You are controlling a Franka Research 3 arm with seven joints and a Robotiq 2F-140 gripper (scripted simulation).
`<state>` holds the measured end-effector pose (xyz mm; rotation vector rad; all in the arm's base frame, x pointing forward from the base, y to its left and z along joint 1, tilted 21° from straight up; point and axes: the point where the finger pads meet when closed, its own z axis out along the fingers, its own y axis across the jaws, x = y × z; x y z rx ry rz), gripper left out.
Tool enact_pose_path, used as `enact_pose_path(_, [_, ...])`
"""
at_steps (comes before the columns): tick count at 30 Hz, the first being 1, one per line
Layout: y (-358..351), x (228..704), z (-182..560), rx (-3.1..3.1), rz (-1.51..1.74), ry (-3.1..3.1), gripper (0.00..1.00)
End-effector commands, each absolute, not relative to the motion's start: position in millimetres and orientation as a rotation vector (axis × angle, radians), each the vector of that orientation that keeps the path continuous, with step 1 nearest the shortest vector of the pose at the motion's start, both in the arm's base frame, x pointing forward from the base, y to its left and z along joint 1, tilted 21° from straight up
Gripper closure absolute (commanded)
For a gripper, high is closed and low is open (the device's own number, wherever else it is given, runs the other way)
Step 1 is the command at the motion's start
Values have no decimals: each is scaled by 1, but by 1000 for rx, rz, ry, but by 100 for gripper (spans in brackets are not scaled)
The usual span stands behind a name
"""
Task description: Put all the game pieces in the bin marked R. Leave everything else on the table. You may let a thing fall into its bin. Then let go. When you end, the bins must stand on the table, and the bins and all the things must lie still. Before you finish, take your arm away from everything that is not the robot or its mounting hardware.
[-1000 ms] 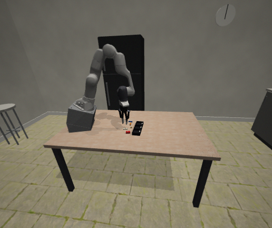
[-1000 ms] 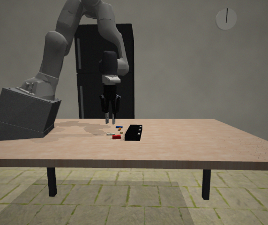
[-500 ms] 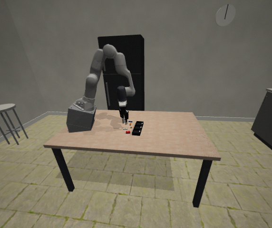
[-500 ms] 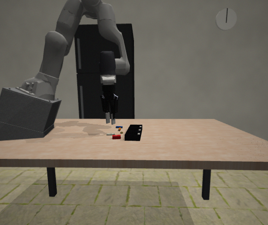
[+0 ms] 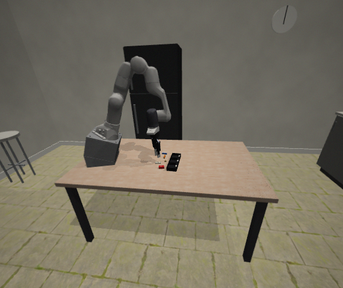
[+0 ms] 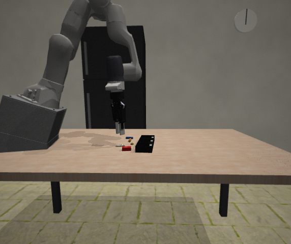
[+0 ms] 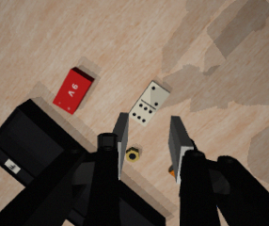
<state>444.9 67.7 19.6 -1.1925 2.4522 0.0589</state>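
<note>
Your desk (image 5: 214, 173) carries the arm's grey base (image 5: 100, 152) at its back left corner, and the arm (image 5: 125, 83) bends over from there to hang its hand (image 6: 119, 130) above the small clutter near the desk's middle. The hand points straight down, well off the wood, its two fingers part-way closed with a narrow gap between them and nothing in it.

Just right of the clutter stands the black bin row (image 6: 145, 144), a strip of compartments; the letter marks on it are too small for you to read.

In the wrist view the white domino (image 7: 150, 104) lies flat on the desk just ahead of the fingertips, apart from them. The red battery (image 7: 73, 90) lies beside the bins' near end, also outside them. A small yellow nut (image 7: 133, 153) sits between the fingers' line and the bin wall, an orange piece (image 6: 129, 140) just behind the hand, and a blue stick (image 6: 128, 137) farther back.
</note>
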Motion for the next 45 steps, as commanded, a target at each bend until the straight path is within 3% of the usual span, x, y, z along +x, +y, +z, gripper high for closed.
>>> enact_pose_path(1, [67, 445, 19, -1001, 86, 2555, 75])
enact_pose_path(25, [65, 445, 19, -496, 152, 2751, 75])
enact_pose_path(45, [67, 445, 20, -495, 153, 2752, 75])
